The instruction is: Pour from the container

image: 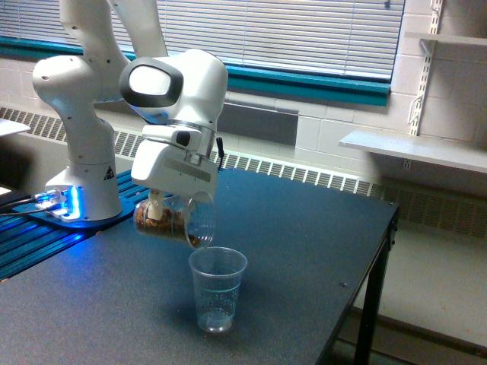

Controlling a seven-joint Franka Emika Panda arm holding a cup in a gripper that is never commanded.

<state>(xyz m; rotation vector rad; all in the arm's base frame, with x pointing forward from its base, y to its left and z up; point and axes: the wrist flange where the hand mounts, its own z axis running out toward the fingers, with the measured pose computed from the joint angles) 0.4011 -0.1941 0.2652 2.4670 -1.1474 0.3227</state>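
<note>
The arm point(179, 84) is white; the container point(175, 219) is clear with brown pieces; the cup point(217, 289) is clear with dark speckles; the table point(304, 228) is dark grey-blue.
</note>
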